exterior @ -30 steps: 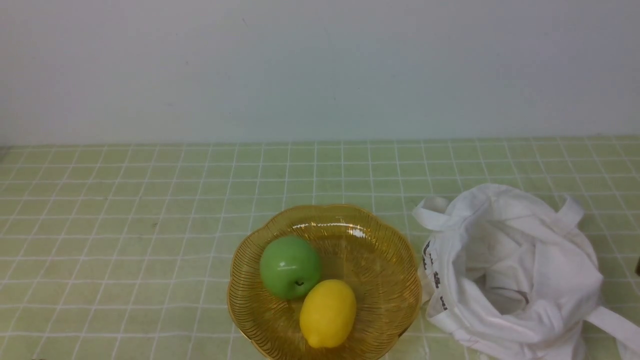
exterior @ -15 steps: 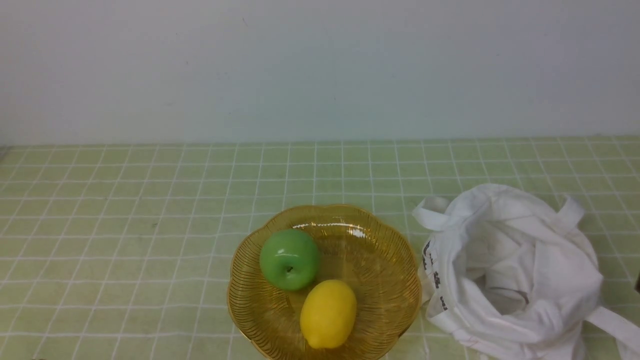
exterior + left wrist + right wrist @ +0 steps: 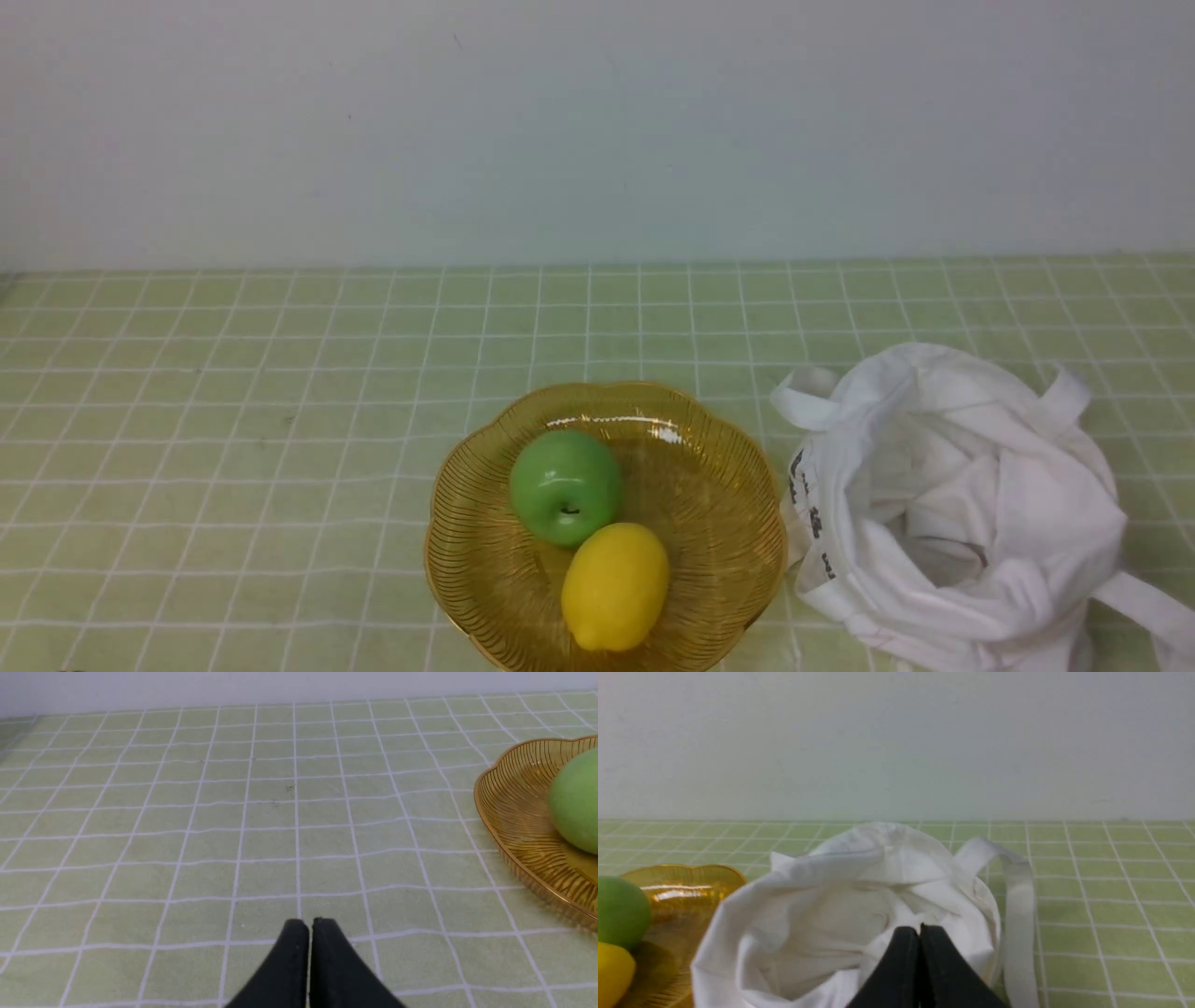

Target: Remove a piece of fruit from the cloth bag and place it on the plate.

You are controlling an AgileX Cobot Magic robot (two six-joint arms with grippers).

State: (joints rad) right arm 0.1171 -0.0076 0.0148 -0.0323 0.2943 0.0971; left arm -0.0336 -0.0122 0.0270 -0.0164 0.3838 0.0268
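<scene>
The green apple (image 3: pixel 566 486) lies in the amber scalloped plate (image 3: pixel 709 523), touching a yellow lemon (image 3: pixel 614 586) in front of it. The white cloth bag (image 3: pixel 952 504) slumps open just right of the plate, with black lettering on its left side. Neither gripper shows in the front view. My left gripper (image 3: pixel 309 924) is shut and empty, low over the green cloth left of the plate (image 3: pixel 518 812) and apple (image 3: pixel 575 800). My right gripper (image 3: pixel 919 930) is shut and empty, in front of the bag (image 3: pixel 822 905); the apple (image 3: pixel 619 910) and plate (image 3: pixel 686 886) show beside the bag.
A green cloth with a white grid (image 3: pixel 233 420) covers the table up to a plain pale wall (image 3: pixel 597 131). A bag strap (image 3: pixel 1144 602) trails off to the right front, also seen in the right wrist view (image 3: pixel 1020 914).
The apple has rolled in the plate, first back a little, then to the right, and now rests against the lemon. A dark edge at the far right of the front view is gone.
</scene>
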